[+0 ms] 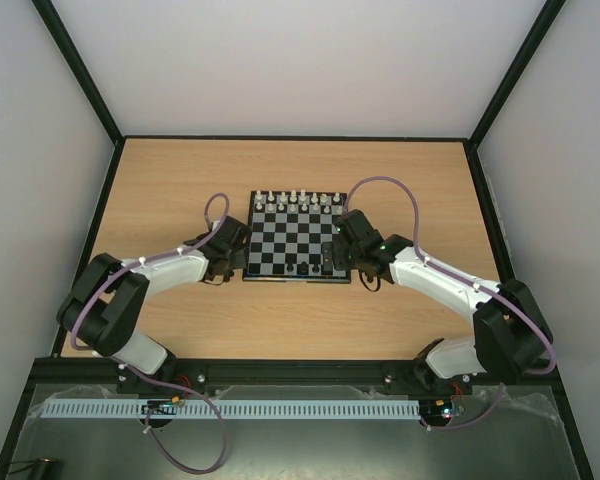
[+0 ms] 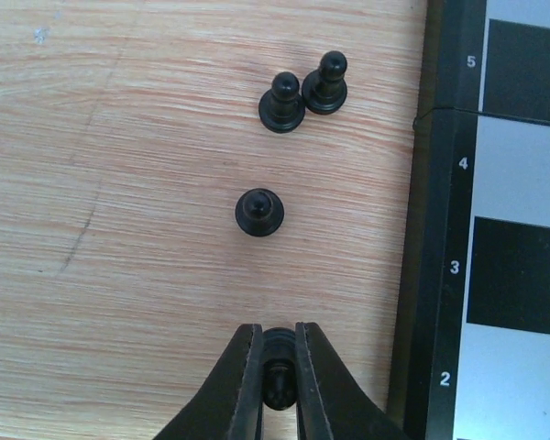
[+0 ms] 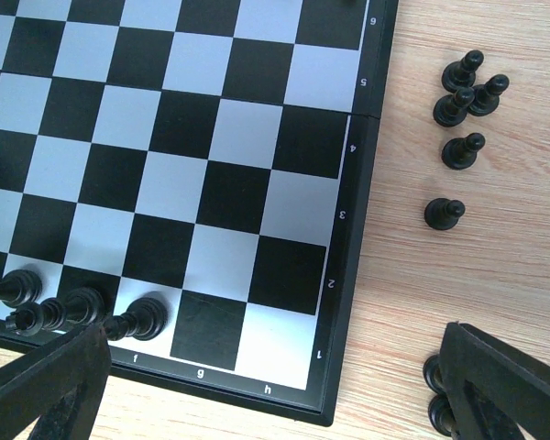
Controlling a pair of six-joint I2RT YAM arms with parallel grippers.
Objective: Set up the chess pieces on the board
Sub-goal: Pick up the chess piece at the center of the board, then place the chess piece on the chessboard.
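Note:
The board (image 1: 298,236) lies mid-table, with white pieces (image 1: 298,202) along its far rows. My left gripper (image 2: 277,367) hangs over the wood just left of the board's edge (image 2: 440,275), shut on a small black chess piece (image 2: 278,346). Three more black pawns (image 2: 259,212) (image 2: 281,103) (image 2: 327,84) stand on the wood ahead of it. My right gripper (image 3: 275,339) is open wide over the board's near right corner (image 3: 257,367). Three black pieces (image 3: 142,316) (image 3: 73,307) (image 3: 14,289) stand on the near row.
Several loose black pawns (image 3: 463,151) stand on the wood right of the board, and two more (image 3: 435,371) sit beside my right finger (image 3: 504,385). Dark frame rails (image 1: 110,200) border the table on the left, right and far sides.

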